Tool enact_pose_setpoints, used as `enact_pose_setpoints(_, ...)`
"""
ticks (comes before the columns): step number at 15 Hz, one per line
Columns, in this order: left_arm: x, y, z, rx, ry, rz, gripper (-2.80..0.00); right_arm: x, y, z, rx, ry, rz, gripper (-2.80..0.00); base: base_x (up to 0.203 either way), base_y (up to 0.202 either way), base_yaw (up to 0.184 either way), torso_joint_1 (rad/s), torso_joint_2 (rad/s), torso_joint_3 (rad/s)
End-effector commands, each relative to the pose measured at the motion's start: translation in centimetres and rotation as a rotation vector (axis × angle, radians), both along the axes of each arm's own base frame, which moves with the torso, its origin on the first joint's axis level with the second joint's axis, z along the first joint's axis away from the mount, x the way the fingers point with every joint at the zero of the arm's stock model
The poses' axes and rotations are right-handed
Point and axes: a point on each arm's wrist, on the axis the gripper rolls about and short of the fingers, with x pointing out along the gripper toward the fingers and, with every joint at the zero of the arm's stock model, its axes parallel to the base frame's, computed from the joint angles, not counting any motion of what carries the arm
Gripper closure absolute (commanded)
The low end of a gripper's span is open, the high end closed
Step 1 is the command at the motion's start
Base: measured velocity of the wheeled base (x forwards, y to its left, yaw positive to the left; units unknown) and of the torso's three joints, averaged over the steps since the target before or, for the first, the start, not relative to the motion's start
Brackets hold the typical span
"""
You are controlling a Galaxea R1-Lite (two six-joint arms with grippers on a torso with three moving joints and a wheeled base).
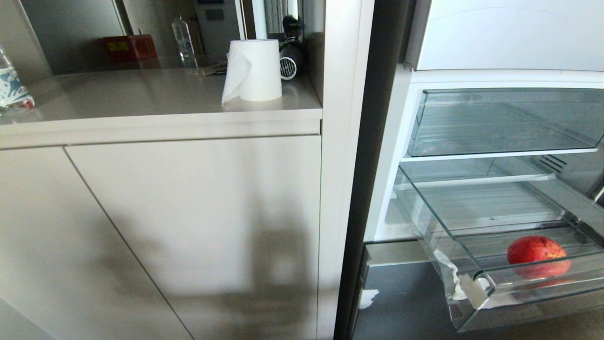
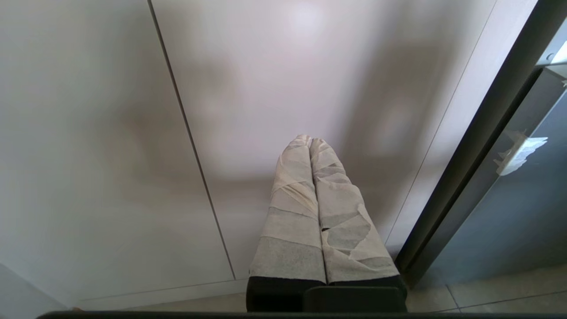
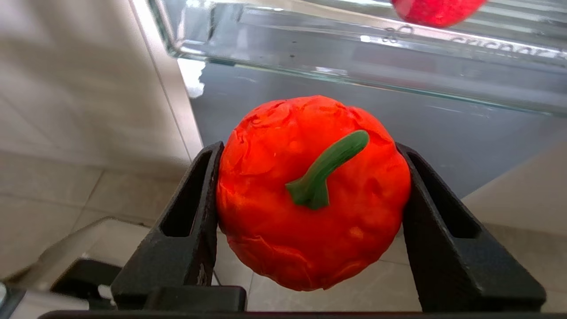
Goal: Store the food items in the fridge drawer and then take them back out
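The fridge drawer (image 1: 519, 278) is pulled out, clear, with white tape scraps at its front left corner. One red round food item (image 1: 536, 250) lies inside it. A second food item (image 3: 274, 221), red and wrinkled with a green stem, sits between the black fingers of my right gripper (image 3: 308, 148), which is shut on it. That gripper hangs below and in front of the drawer's front lip (image 3: 354, 48), with the other red item (image 3: 436, 11) seen through the plastic. My left gripper (image 2: 310, 141) is shut and empty, its tape-wrapped fingers facing a cabinet door. Neither gripper shows in the head view.
A deeper clear drawer (image 1: 505, 123) sits above the open one. Below is the dark lower fridge front (image 1: 406, 302). To the left, beige cabinet doors (image 1: 188, 226) stand under a counter with a white paper roll (image 1: 252, 71) and bottles. Tiled floor lies beneath.
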Motion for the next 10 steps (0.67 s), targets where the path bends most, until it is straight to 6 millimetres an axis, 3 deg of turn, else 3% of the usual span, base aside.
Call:
enact_pose_setpoints(1, 0.0, 0.0, 0.0, 0.0, 0.0, 0.001, 0.0, 0.0, 0.0, -0.1, -0.003, 0.007, 0.016, 0.0, 0.0, 0.0, 0.0, 0.0, 0.0, 0.0)
enact_pose_setpoints(4, 0.0, 0.0, 0.0, 0.0, 0.0, 0.0, 0.0, 0.0, 0.0, -0.1, -0.001, 0.007, 0.005, 0.0, 0.0, 0.0, 0.0, 0.0, 0.0, 0.0)
enact_pose_setpoints(6, 0.0, 0.0, 0.0, 0.0, 0.0, 0.002, 0.0, -0.1, 0.0, -0.1, -0.01, -0.007, -0.102, 0.0, 0.0, 0.0, 0.0, 0.0, 0.0, 0.0)
enact_pose_setpoints(10, 0.0, 0.0, 0.0, 0.0, 0.0, 0.0, 0.0, -1.6, 0.1, -0.3, -0.041, -0.207, -0.108, 0.0, 0.0, 0.0, 0.0, 0.0, 0.0, 0.0)
